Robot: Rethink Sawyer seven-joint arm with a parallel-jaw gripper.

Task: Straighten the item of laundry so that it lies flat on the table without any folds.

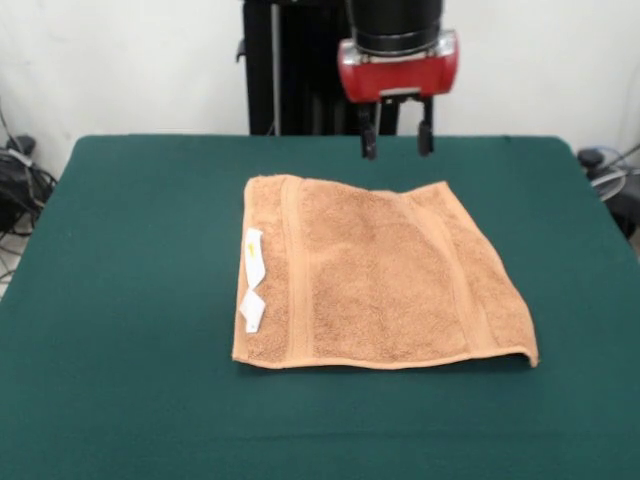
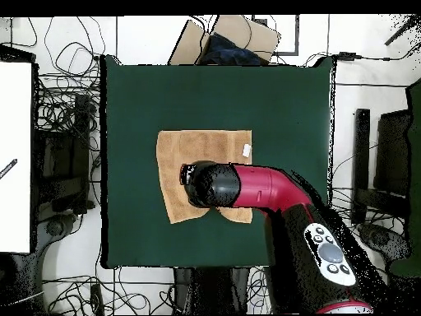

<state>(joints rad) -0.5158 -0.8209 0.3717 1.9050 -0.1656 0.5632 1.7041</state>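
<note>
Your fingers (image 1: 397, 140) hang open and empty above the far edge of the towel (image 1: 380, 285), which lies mid-surface (image 1: 120, 250). Its near right corner lifts slightly; grab badly and you could bunch new folds.

A white wall (image 1: 130, 60) stood behind; cables (image 2: 62, 115) sprawled over the pale floor (image 2: 349, 99); a cardboard box (image 2: 247, 33) lay beyond.

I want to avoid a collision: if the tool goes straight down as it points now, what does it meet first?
Probably the orange-tan towel, near its far edge; the tool hangs open above it. Depth is uncertain.
</note>
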